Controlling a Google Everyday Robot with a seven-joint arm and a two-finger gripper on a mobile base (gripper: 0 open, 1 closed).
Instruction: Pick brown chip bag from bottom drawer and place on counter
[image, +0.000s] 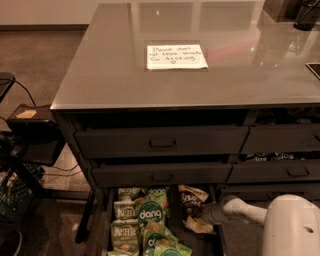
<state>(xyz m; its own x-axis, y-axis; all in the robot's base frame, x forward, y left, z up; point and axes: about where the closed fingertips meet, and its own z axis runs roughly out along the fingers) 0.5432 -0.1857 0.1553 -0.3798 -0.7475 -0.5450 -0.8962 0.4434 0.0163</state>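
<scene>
Grey glossy worktop (100, 75) fills the upper frame, with a white handwritten note (176, 56) at top centre. Bottom drawer (175, 222) is open at lower centre. Brown chip bag (192, 198) lies in its right part, beside green dang bags (150, 215). Gripper (204, 216) is in the drawer at the bag's lower right edge. Can't tell how wide the jaws are, but they seem to hold the brown bag.

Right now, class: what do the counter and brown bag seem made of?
The counter looks like glossy grey metal or laminate; it mirrors the room. The brown bag seems thin foil or plastic, judging by creases. The hand is in the drawer beside it.
</scene>
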